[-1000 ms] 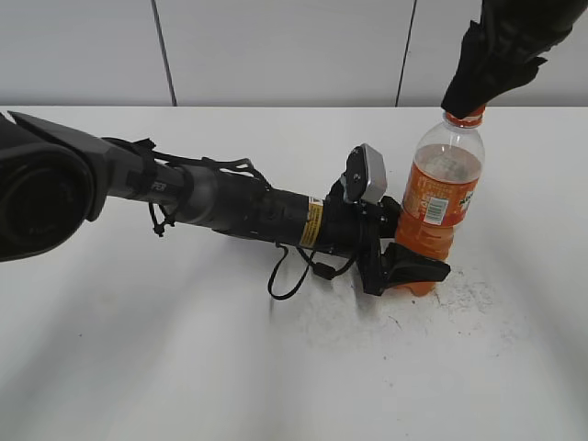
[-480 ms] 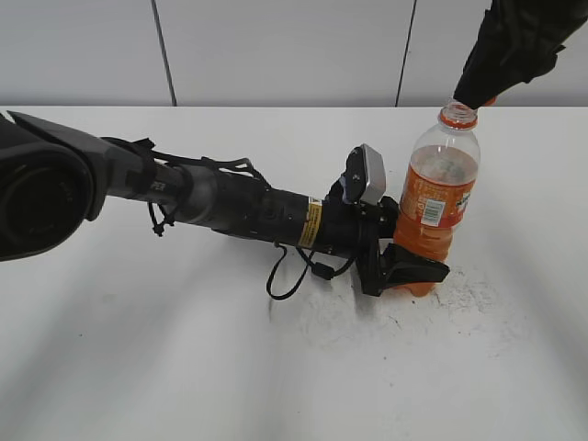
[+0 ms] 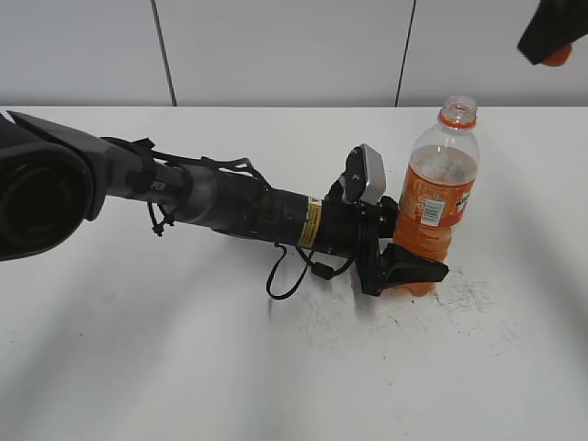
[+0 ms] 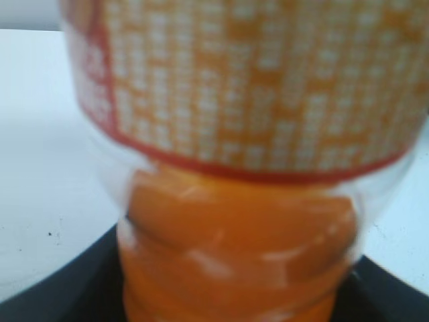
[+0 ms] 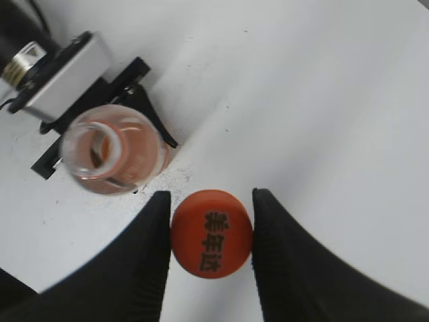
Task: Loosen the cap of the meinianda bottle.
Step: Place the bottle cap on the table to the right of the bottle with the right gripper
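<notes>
Right jaws (image 5: 209,231) clenched on cap (image 5: 212,232), held high, clear of neck. Left jaws (image 3: 409,269) grip bottle (image 3: 437,207) low, upright on surface (image 3: 276,367). My worry: bottle open, so any left-arm nudge slops drink; cap may slip, fall.

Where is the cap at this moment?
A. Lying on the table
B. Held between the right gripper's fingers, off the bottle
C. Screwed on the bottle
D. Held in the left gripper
B: the right wrist view shows the cap pinched in the right gripper, with the bottle mouth open below; the left gripper clamps the bottle's base.
</notes>
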You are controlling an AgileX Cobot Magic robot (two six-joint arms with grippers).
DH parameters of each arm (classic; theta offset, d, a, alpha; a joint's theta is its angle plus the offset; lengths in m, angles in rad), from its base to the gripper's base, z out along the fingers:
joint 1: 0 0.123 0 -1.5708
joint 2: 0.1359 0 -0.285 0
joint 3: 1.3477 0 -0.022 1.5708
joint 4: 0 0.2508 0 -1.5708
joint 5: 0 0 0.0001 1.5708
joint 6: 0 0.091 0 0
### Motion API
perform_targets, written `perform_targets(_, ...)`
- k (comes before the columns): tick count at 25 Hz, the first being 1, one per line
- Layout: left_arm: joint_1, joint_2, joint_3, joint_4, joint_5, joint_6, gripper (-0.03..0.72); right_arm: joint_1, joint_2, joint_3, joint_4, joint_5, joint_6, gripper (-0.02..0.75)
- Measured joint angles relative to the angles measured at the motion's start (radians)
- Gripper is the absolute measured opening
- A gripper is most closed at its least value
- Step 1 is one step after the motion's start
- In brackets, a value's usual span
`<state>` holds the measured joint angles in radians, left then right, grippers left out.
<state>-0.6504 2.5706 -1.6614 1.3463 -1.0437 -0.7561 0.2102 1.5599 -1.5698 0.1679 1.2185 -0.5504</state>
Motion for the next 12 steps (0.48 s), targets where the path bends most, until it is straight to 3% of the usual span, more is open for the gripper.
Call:
perform_targets(5,0.000,0.000,0.000,0.001,0.000,0.000,0.519,-0.110,-0.018,0.077,0.003,-0.005,0.149,0.283)
perform_targets(8,0.000,0.000,0.000,0.001,0.000,0.000,0.519,-0.138,-0.036,0.211,0.006,-0.020,0.176,0.283)
perform_targets(12,0.000,0.000,0.000,0.001,0.000,0.000,0.519,-0.155,-0.061,0.464,0.014,-0.193,0.212,0.283)
